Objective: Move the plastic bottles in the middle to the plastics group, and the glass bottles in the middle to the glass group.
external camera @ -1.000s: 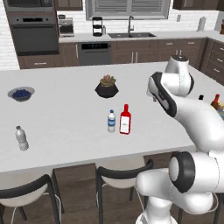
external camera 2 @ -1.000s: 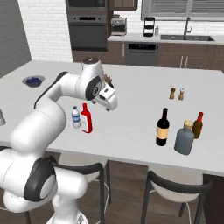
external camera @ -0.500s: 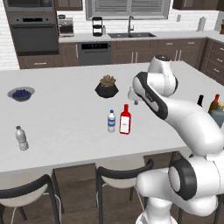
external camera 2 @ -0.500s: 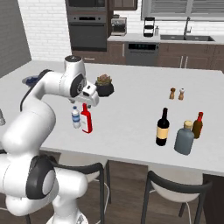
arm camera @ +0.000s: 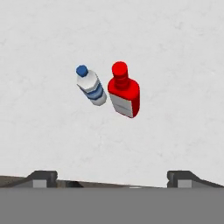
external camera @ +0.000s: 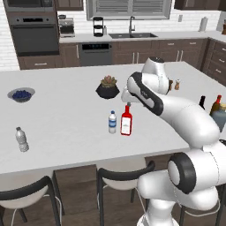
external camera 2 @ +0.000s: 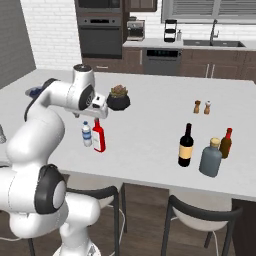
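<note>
A small clear water bottle with a blue label (external camera: 113,122) (external camera 2: 87,135) (arm camera: 91,85) stands mid-counter, close beside a flat red bottle with a white label (external camera: 126,121) (external camera 2: 98,136) (arm camera: 124,91). My gripper (external camera: 128,101) (external camera 2: 98,112) (arm camera: 113,177) hangs open just above and behind the red bottle, holding nothing. The dark wine bottle (external camera 2: 186,145) (external camera: 202,102) stands at the right, next to the grey-blue jug (external camera 2: 211,157) (external camera: 219,117) and the amber bottle (external camera 2: 226,143) (external camera: 216,103). A grey-labelled water bottle (external camera: 21,139) stands alone at the far left.
A potted plant (external camera: 108,87) (external camera 2: 118,98) sits behind the two middle bottles. A blue bowl (external camera: 20,94) lies at the back left. Salt and pepper shakers (external camera 2: 202,106) stand at the back right. Dark stools (external camera: 126,172) line the front edge.
The arm has swung left across the counter, from the right side to above the red bottle and water bottle. The gripper stayed open. No bottle moved.
</note>
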Robot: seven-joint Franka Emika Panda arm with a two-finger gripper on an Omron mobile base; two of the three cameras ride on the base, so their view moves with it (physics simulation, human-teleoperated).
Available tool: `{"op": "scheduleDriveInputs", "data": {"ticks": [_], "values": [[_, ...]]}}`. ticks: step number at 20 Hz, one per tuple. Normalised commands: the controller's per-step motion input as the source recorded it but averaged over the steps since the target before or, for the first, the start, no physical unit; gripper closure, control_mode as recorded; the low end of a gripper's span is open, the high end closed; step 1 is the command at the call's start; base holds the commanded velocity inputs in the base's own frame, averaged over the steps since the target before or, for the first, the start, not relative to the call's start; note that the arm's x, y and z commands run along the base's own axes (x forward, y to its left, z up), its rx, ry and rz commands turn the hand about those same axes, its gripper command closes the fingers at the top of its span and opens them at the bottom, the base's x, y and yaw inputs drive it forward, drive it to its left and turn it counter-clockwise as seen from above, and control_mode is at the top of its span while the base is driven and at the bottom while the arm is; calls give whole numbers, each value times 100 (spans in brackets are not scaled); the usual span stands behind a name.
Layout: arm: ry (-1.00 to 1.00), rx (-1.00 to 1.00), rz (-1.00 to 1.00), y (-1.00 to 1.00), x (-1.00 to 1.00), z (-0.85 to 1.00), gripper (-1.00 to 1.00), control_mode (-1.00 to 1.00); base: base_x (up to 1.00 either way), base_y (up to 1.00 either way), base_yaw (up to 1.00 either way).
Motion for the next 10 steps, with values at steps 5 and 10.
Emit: {"op": "scheduleDriveInputs", "data": {"ticks": [5,10], "values": [[0,0,2,1,17,-20,-100,-100,0,0,0],[0,-5,1,2,6,-28,-100,-100,0,0,0]]}}
